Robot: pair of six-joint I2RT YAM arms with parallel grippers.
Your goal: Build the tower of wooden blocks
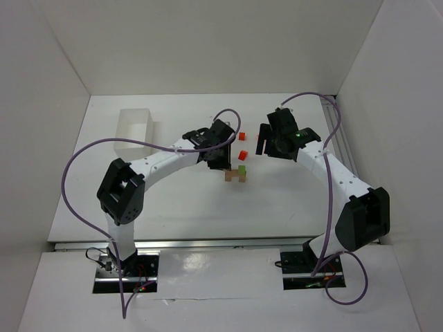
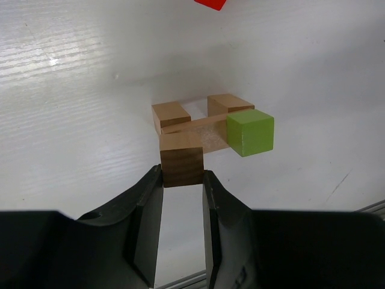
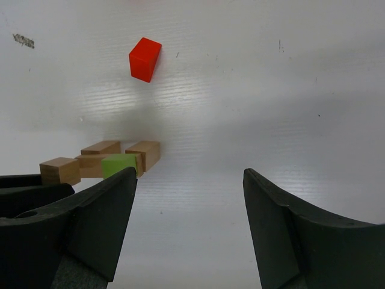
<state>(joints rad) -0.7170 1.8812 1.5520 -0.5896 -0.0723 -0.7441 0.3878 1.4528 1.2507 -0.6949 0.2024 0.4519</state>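
The left end effector (image 2: 182,177) grips a tan block (image 2: 181,161) at the middle of the surface (image 1: 180,200), apparently to set it on the wood block tower (image 1: 235,174) beside the lime green block (image 2: 251,132). The right end effector (image 3: 189,180) hangs wide open and empty.

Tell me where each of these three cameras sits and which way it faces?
Top external: above and behind the robot, looking down on the table; the left arm and right arm show.
Left wrist: on the left arm, looking forward past the left gripper, shut on a tan block near the lime green block.
Right wrist: on the right arm, looking past the open right gripper at the table and a red block.
Shared: both wrist views show the lime green block.
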